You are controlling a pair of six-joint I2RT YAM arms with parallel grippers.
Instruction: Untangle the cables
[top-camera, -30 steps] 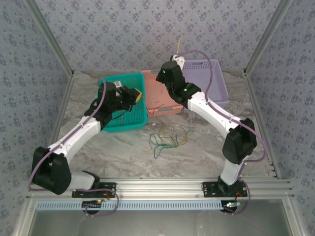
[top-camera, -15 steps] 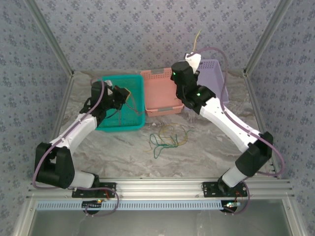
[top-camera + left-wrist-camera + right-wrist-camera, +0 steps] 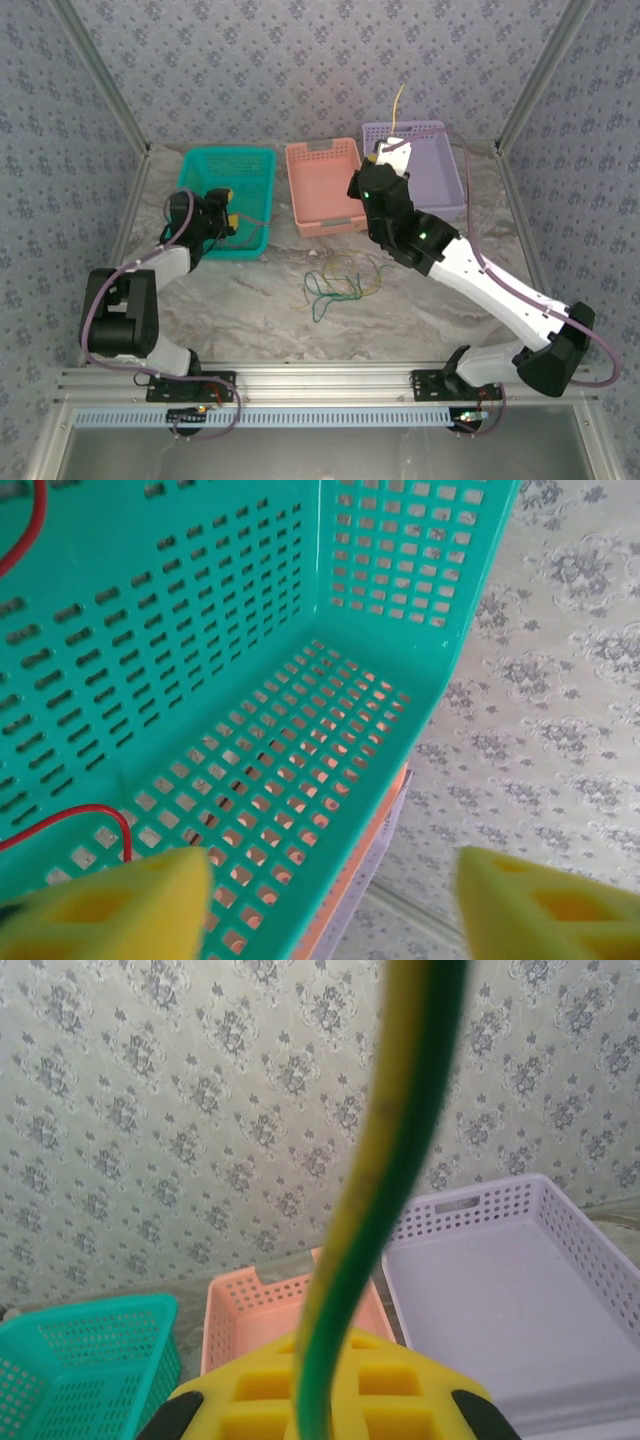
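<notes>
Top external: your right tool [image 3: 383, 152] sits raised over the near-left corner of the purple basket [image 3: 440, 170], pinched shut on one yellow-green cable [image 3: 398, 104]. The cable stands up out of the tool, nearly upright, with its free end against the back wall.

The tangle of cables [image 3: 343, 282], green, yellow and dark strands, lies loose on the bench [image 3: 250, 300]. It is just in front of the pink basket [image 3: 322, 190], between the two arms and well apart from both tools.

Your left tool [image 3: 232, 218] is over the near part of the teal basket [image 3: 215, 165].

Right wrist: the yellow-green cable [image 3: 380, 1190] runs up the middle of the frame from between the yellow pads of the right tool [image 3: 325, 1395], yellow on one side and green on the other. Behind it, left to right, you can see the teal basket [image 3: 80, 1360], the pink basket [image 3: 245, 1310] and the purple basket [image 3: 500, 1280], all side by side.

Left wrist: the left tool [image 3: 330, 905] is spread wide and holds nothing, with one of its yellow pads [image 3: 110, 905] in each bottom corner. It looks into the teal basket [image 3: 400, 610]. A red wire [image 3: 60, 825] loops along the inside of the basket just above the left pad; whether they touch, I cannot tell. More red wire shows at the top left.
</notes>
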